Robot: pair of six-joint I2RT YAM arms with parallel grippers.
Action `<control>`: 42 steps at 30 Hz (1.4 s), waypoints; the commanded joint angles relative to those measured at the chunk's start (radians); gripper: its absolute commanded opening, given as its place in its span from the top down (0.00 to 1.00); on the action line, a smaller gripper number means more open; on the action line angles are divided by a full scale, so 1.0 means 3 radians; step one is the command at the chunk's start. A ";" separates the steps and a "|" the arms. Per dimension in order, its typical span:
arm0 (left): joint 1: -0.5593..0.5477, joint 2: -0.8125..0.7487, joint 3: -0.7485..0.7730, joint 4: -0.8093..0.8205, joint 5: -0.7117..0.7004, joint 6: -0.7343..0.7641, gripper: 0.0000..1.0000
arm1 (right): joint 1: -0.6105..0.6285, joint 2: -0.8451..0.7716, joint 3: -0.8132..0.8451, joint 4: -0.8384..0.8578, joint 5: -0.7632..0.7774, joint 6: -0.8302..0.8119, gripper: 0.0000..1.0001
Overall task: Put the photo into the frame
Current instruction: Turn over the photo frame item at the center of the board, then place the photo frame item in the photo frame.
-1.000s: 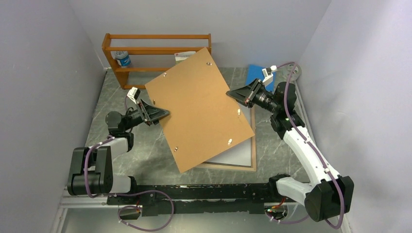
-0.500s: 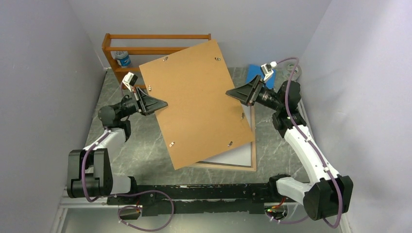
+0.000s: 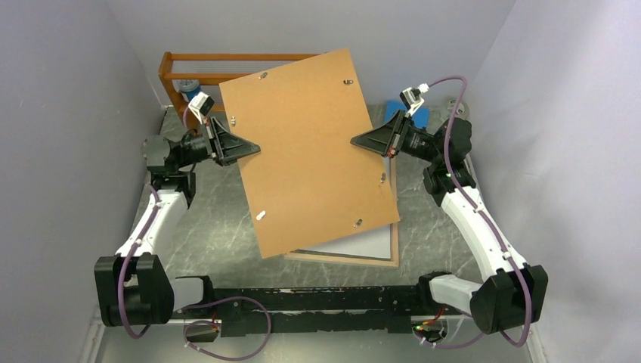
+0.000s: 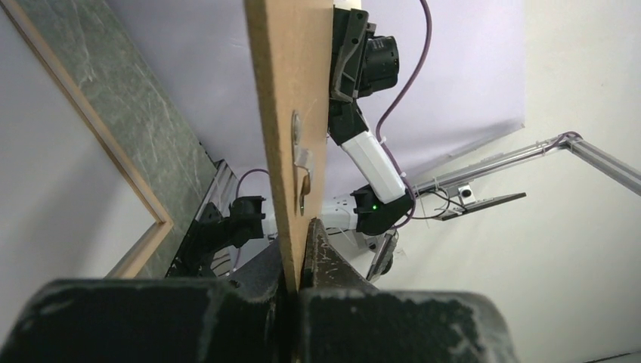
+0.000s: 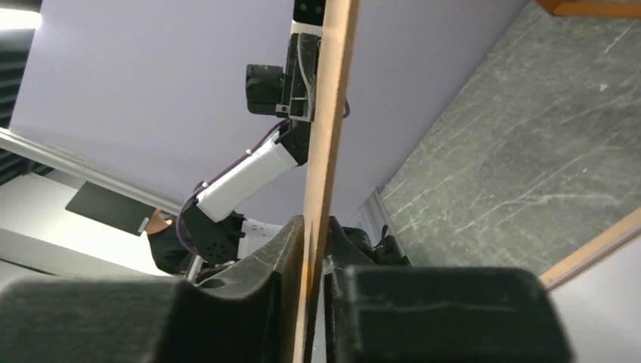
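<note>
**Fig., top view.** Large plain brown fibreboard backing board (image 3: 310, 151), held aloft between the two arms and tilted. Its far edge overlaps the orange wooden shelf rack (image 3: 219, 57) at the rear. Small metal tabs (image 3: 357, 223) sit along the board's margins.

**L side.** L arm (image 3: 147, 227) reaches in from the left. L jaws are pressed together on the board's left edge, pinching it. L wrist view shows the board edge-on w/ a finger flat on each face.

**R side.** R arm (image 3: 476, 219) reaches in from the right. R jaws straddle the board's right edge, one finger per face (R wrist view). Whether they pinch it or only bracket it cannot be told.

**Below the board.** Flat on the grey marbled surface (image 3: 219, 219) lies the large thin rectangular picture frame (image 3: 355, 259), light-wood side up. Only its near & right parts show; the rest is hidden by the board. Inside the wood border is a plain white panel (image 3: 370, 240). Cannot tell whether this is the white reverse of the large rectangular photo print.

**Bkgd.** Blue-and-white can (image 3: 187, 85) stands in the rack, at its L end.
</note>
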 commanded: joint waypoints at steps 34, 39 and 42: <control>-0.0276 0.0735 -0.0129 -0.3807 -0.1697 0.3472 0.26 | -0.0800 -0.1106 -0.1340 -0.1514 0.0794 -0.0995 1.00; -0.0530 0.1184 0.0044 -0.3699 -0.1706 0.3553 0.28 | -0.0903 -0.1159 -0.1397 -0.1654 0.0831 -0.1149 1.00; -0.0647 0.1436 0.0177 -0.3678 -0.1759 0.3595 0.28 | -0.0915 -0.1151 -0.1418 -0.1743 0.0890 -0.1258 1.00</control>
